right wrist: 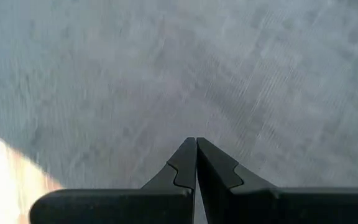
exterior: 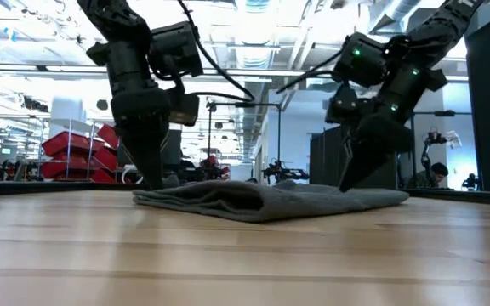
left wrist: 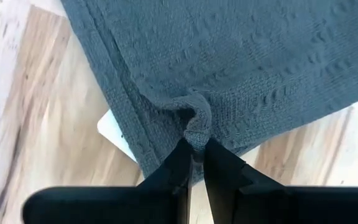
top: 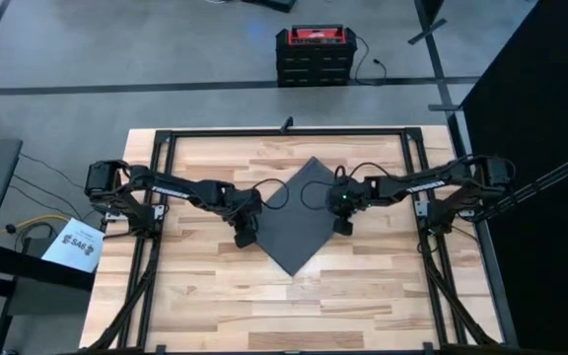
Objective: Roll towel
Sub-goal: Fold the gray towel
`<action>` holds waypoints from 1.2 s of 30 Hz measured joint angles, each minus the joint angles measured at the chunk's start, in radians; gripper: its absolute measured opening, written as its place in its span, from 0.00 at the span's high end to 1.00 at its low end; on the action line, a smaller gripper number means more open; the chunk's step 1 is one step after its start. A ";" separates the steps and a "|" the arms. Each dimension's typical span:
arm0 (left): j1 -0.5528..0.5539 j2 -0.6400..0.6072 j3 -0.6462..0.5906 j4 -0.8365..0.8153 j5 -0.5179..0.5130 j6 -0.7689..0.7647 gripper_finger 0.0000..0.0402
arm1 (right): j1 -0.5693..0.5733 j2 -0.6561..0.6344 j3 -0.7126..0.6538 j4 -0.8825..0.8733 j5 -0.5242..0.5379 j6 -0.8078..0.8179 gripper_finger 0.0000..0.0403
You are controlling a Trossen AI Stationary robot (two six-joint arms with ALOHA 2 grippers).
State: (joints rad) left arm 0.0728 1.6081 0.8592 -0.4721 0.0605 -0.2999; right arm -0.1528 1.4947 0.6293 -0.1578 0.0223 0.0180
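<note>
Left gripper pinched onto towel (top: 299,212)

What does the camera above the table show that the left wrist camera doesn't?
Only the high view shows the whole table, both arms, the right end effector at the towel's right side, and the towel lying as a diamond. Only the left wrist view shows the left end effector pinching a fold of cloth, with a white tag at the edge. Both show the grey towel on wood.
</note>
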 joint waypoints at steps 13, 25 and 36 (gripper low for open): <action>0.062 -0.006 -0.052 -0.017 -0.018 0.006 0.96 | -0.002 -0.005 -0.079 -0.004 0.001 0.048 1.00; 0.057 -0.033 -0.090 -0.046 -0.019 -0.057 0.96 | -0.045 -0.012 -0.081 -0.050 -0.012 0.000 1.00; 0.043 -0.133 -0.094 -0.058 -0.011 -0.065 0.96 | -0.046 -0.133 -0.092 -0.071 0.015 -0.001 1.00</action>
State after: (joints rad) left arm 0.1162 1.4749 0.7647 -0.5303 0.0498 -0.3653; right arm -0.1988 1.3621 0.5373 -0.2291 0.0375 0.0170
